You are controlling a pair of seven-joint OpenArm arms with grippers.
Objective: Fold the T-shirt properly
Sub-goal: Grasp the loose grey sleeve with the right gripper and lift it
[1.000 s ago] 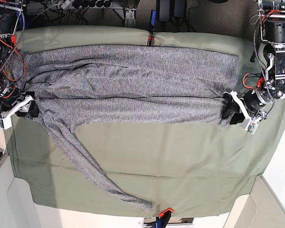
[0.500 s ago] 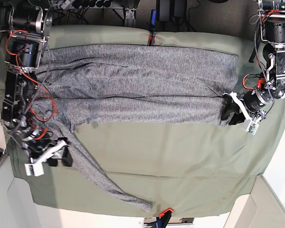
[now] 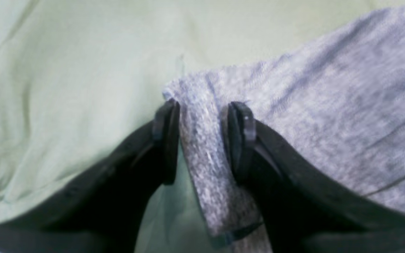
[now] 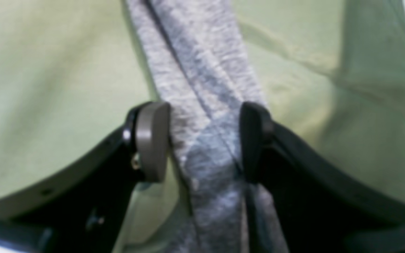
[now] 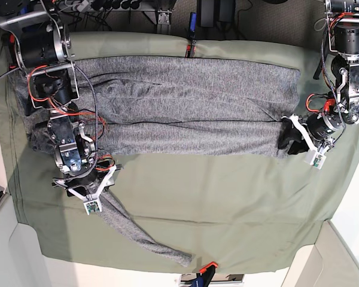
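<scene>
The grey T-shirt (image 5: 179, 101) lies flat on the green cloth (image 5: 227, 203). The left gripper (image 3: 199, 140) is part open around its corner. The right gripper (image 4: 202, 140) sits around the long sleeve (image 5: 137, 230) (fingers touching it both sides).

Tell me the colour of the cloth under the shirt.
Plain olive green cloth, no pattern; the base view shows it best, around the grey T-shirt.

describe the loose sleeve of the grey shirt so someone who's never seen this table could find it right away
Start from the olive-green table cloth and the heather-grey T-shirt folded into a long band across its far half. From the band's corner by the right gripper, the sleeve trails diagonally to the cloth's near edge. It is the only narrow grey strip lying outside the band.
</scene>
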